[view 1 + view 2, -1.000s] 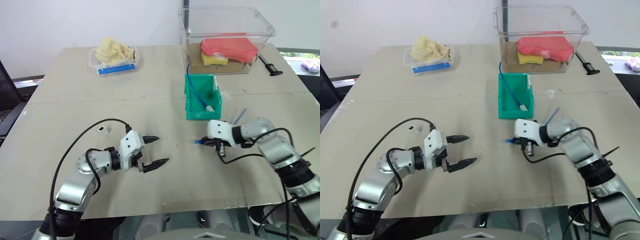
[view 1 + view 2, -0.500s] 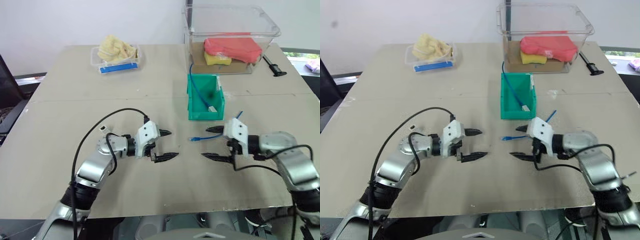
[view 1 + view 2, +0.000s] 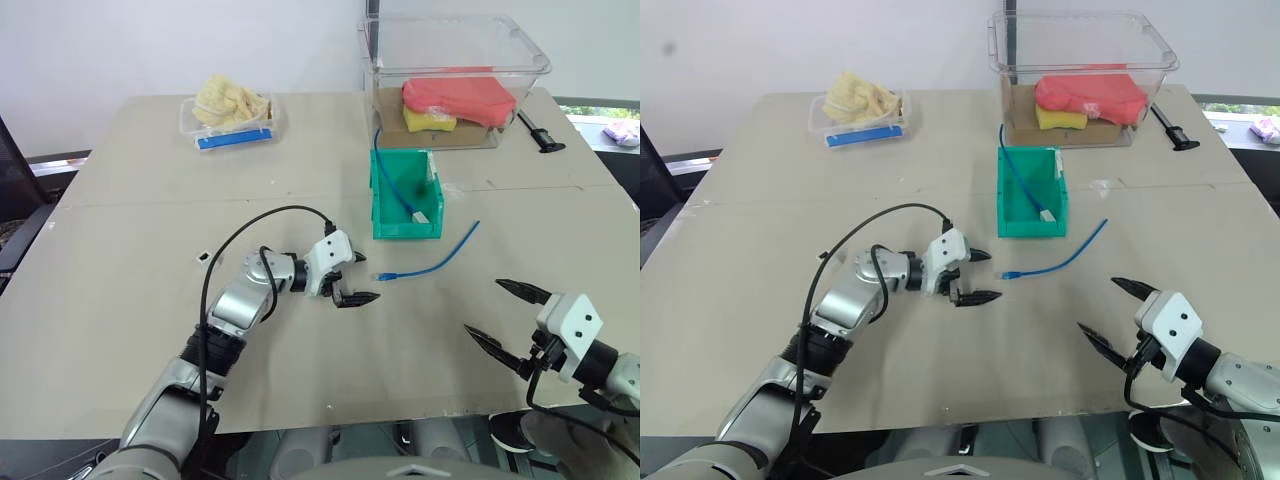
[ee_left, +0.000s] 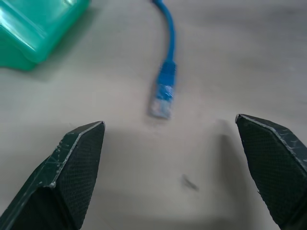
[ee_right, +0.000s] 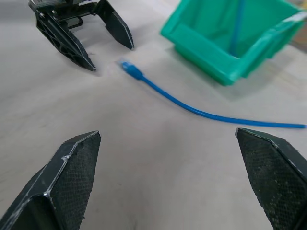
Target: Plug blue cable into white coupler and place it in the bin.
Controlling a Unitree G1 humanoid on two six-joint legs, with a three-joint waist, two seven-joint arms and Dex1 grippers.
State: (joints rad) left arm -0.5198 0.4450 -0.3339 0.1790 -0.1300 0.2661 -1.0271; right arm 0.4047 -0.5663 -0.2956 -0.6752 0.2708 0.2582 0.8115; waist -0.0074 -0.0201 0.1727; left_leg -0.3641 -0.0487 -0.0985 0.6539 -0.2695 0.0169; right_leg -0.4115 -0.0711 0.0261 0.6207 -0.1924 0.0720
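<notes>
Head stereo pair: high, facing fwd & down over the whole worktop (image 3: 120, 200), nearly identical coverage. Left wrist cam: v. close, low, aimed along its pincer (image 4: 172, 167) at the blue cable (image 4: 165, 91) plug. Right wrist cam: low, further back, shares the cable, the bin (image 5: 225, 43) & left pincer (image 5: 91, 36).

No legible text, brand, number or sign was found in any view. The small clear tray (image 3: 228, 118) at the far left of the table (image 3: 120, 300) carried a blue label strip (image 3: 234, 138) on its front wall, but any lettering on it was too small to make out. The green bin (image 3: 405, 212) and the large clear tub (image 3: 456, 82) bore no readable markings.
</notes>
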